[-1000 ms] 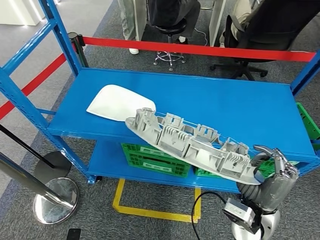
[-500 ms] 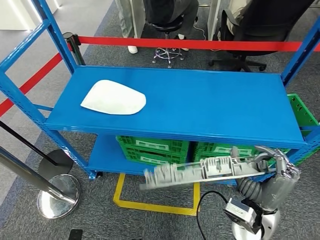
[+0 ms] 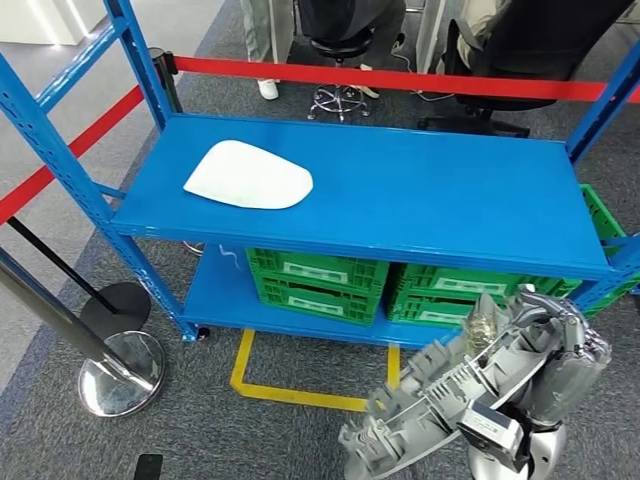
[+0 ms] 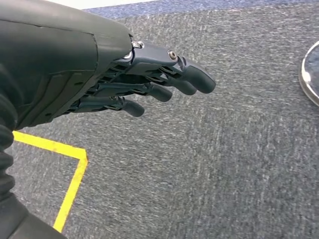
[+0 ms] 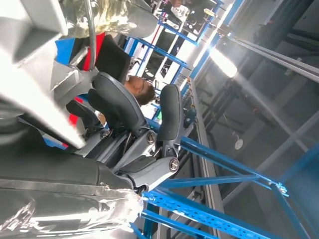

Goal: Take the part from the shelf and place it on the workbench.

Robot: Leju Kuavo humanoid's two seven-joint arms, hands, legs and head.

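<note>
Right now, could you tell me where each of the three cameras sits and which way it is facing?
Head view: high on the body, looking forward and down at the blue shelf with the white part on it; the right hand holds the grey part low in front.
Left wrist view: behind the left hand, looking down at grey carpet and yellow floor tape.
Right wrist view: behind the right hand, tilted up past shelf beams towards the ceiling.
Head and right wrist views share the right hand, grey part and shelf.

shelf (image 3: 453, 205) blue | part (image 3: 423, 400) grey | crates (image 3: 317, 283) green | barrier tape (image 3: 392, 78) red
</note>
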